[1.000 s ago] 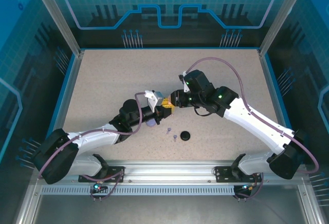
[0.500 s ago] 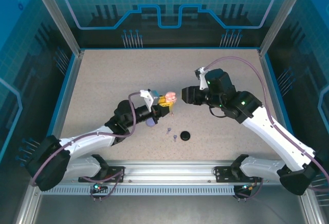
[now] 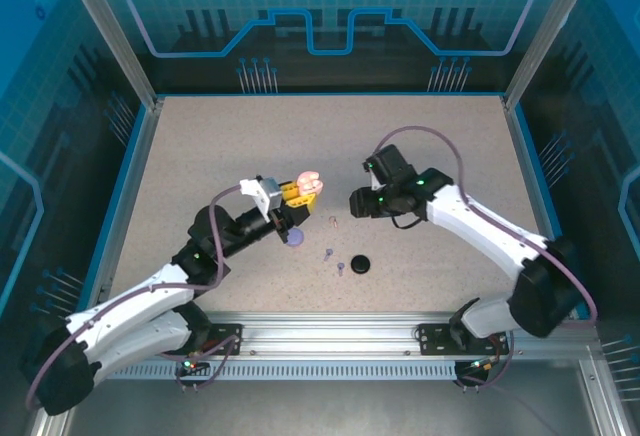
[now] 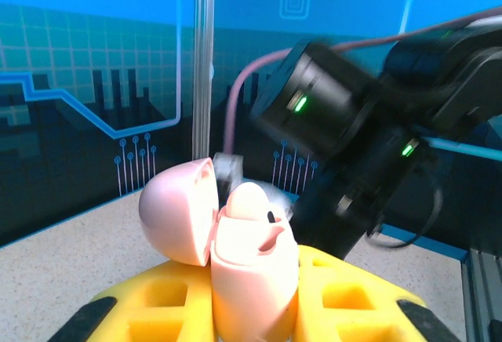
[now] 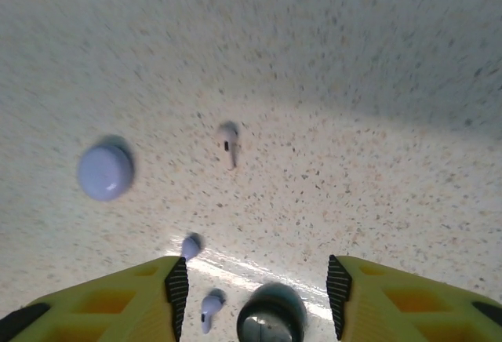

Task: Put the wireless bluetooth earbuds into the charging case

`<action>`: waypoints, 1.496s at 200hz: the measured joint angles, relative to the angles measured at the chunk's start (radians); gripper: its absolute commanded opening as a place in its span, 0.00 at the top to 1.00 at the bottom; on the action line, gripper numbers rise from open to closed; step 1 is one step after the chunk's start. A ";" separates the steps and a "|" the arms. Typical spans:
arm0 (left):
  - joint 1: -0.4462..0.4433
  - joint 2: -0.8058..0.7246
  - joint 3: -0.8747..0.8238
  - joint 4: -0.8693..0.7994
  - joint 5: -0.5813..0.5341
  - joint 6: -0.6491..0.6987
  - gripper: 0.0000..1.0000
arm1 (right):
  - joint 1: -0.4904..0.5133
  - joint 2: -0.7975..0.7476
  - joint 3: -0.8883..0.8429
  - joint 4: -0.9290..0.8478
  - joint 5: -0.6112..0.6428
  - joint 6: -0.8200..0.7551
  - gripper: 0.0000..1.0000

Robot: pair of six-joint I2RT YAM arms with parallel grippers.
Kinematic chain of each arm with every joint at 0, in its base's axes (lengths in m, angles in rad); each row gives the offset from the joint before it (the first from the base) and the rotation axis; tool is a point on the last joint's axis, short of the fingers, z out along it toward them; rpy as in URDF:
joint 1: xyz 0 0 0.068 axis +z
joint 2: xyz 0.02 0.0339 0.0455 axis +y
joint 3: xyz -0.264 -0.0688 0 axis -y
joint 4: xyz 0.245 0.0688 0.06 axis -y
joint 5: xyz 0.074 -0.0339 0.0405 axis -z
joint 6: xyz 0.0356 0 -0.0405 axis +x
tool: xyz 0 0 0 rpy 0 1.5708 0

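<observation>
My left gripper (image 3: 293,194) (image 4: 255,314) is shut on a pink charging case (image 3: 307,185) (image 4: 252,267), held upright above the table. Its lid (image 4: 176,212) is swung open to the left. One pink earbud (image 4: 248,201) sits in the case, and the slot beside it is empty. A second pale pink earbud (image 3: 333,221) (image 5: 228,140) lies on the table. My right gripper (image 3: 351,203) (image 5: 255,303) hangs open over the table to the right of the case, with nothing between its fingers. Two lilac earbuds (image 3: 327,253) (image 5: 190,245) lie below it.
A shut lilac case (image 3: 295,239) (image 5: 104,172) rests on the table under my left gripper. A black round case (image 3: 360,265) (image 5: 271,317) lies near the front, next to the second lilac earbud (image 3: 341,267) (image 5: 210,308). The enclosure's blue walls ring the table.
The grippers were together at the pink case and have parted. My left arm drew back to the left with the case. My right gripper opened and swung down to face the table.
</observation>
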State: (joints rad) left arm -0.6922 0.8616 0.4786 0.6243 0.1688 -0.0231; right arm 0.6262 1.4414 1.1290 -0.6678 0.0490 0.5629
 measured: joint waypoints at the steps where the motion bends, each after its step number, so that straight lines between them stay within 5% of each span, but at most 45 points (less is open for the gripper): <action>1: 0.000 -0.002 0.000 -0.001 0.000 0.000 0.96 | 0.001 0.004 0.001 0.000 0.000 0.000 0.47; 138: 0.000 -0.190 -0.010 -0.187 -0.035 0.026 0.96 | 0.111 0.584 0.417 -0.134 0.054 -0.060 0.49; 299: 0.000 -0.202 -0.031 -0.210 -0.042 0.026 0.96 | 0.114 0.755 0.560 -0.230 0.079 -0.079 0.65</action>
State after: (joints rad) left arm -0.6922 0.6598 0.4477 0.4141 0.1265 0.0025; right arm 0.7406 2.1960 1.6886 -0.8982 0.1276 0.4839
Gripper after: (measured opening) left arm 0.216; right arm 0.360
